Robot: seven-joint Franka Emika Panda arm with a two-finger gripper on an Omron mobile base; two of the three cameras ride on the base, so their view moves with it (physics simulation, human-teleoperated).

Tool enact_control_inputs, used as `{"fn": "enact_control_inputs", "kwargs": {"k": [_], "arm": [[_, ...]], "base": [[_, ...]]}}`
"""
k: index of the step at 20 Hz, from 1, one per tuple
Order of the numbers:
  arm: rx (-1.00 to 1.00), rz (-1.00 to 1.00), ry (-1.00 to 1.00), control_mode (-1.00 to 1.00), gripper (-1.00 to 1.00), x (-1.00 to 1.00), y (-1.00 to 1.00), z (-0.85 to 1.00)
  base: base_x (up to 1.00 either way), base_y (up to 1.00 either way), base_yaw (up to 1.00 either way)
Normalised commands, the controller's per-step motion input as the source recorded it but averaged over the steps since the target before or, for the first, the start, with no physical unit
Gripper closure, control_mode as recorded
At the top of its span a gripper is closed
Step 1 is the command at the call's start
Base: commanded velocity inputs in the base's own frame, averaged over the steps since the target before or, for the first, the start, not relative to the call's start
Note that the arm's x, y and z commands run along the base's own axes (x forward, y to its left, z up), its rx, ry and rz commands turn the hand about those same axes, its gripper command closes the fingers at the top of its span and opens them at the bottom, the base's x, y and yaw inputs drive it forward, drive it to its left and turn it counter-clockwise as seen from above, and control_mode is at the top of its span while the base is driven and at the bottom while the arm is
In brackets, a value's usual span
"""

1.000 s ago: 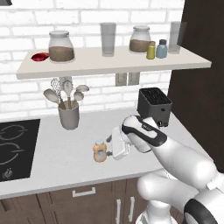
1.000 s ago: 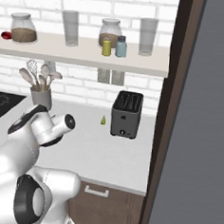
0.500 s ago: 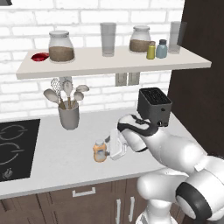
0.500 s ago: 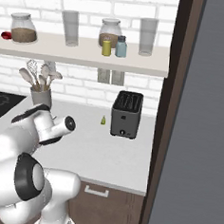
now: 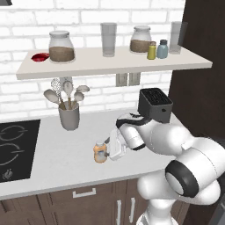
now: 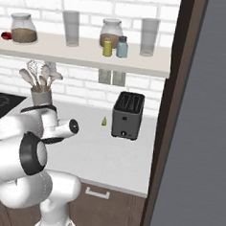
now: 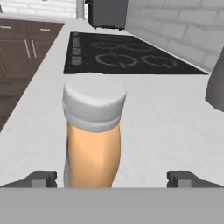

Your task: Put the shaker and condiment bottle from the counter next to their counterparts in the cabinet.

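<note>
I see the small orange condiment bottle with pale grey cap [image 5: 100, 152] upright on the pale grey-white counter [image 5: 52, 158], near its front edge, between the black cooktop [image 5: 13, 149] and the black toaster [image 5: 154, 104]. In the hand view the bottle [image 7: 92, 135] sits close in front, left of centre between the 2 dark finger tips. My gripper [image 5: 110, 148] is just beside the bottle on its right, jaws spread wide and released, nothing grasped; I cannot tell if a finger touches the bottle.

Versus 1 second ago: the bottle has not moved, the jaws stayed wide, and the hand has come lower and closer to the bottle, with the arm's elbow swung further over the counter.

The small olive-yellow shaker with brown cap [image 5: 151, 50] already stands on the long pale beige wall shelf [image 5: 110, 66], touching or just beside the blue-grey shaker with dark cap [image 5: 162, 49]; same spot as before. The glossy red bottle [image 5: 40, 56] lies at the shelf's left end, beside a brown-filled glass jar [image 5: 60, 46].

A grey utensil holder with spoons and a whisk [image 5: 69, 115] stands behind the orange bottle, well apart. A tiny green thing [image 6: 104, 121] sits left of the toaster in the right base view; too small to identify.
</note>
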Motion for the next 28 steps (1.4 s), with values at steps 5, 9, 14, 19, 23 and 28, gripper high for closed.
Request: {"fn": "enact_control_inputs", "kwargs": {"k": [5,9,14,19,23,28], "arm": [[0.01,0.0,0.05,-1.0,-1.0,0.21,0.17,-0.24],[0.01,0.0,0.07,-1.0,-1.0,0.26,0.3,-0.24],[0.02,0.0,0.07,-1.0,1.0,0.24,0.36,-0.25],[0.0,0.02,0.09,-1.0,1.0,0.23,0.15,-0.09],[-0.03,-0.04,-0.03,-1.0,1.0,0.16,0.0,0.16],[-0.12,-0.04,-0.26,-1.0,1.0,-0.05,-0.01,0.49]], "base": [[0.0,0.0,0.0],[0.0,0.0,0.0],[0.0,0.0,0.0],[0.0,0.0,0.0],[0.0,0.0,0.0],[0.0,0.0,0.0]]}}
